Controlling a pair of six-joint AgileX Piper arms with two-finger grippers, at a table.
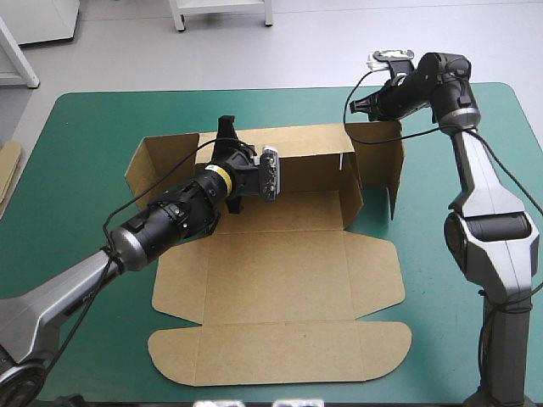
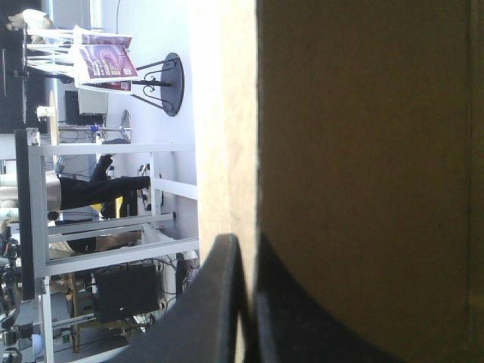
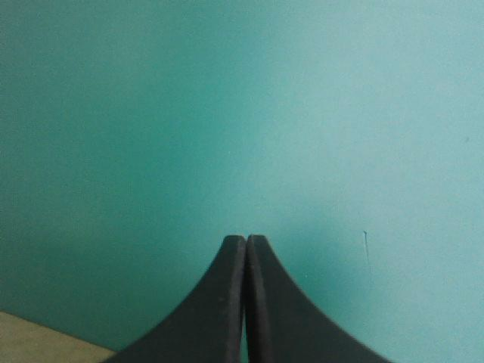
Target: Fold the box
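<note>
The brown box (image 1: 280, 271) lies in the middle of the teal-green table with its lid and front flap flat toward the near edge. Its back wall (image 1: 310, 144) stands raised, with a side flap (image 1: 161, 157) angled out on the left and a side wall (image 1: 377, 153) upright on the right. My left gripper (image 1: 226, 129) is shut at the back wall's top edge near its left end. In the left wrist view the board (image 2: 363, 151) runs just beyond the fingers of that gripper (image 2: 249, 253). My right gripper (image 1: 353, 106) hovers shut just beyond the box's far right corner, holding nothing. Its wrist view shows the gripper (image 3: 246, 240) over bare cover.
An edge of more brown board (image 1: 8, 170) shows at the table's left edge. A sliver of brown board (image 3: 38, 340) shows in the lower left corner of my right wrist view. Bare teal-green cover (image 1: 85, 153) surrounds the box on the left, the right and beyond the back wall.
</note>
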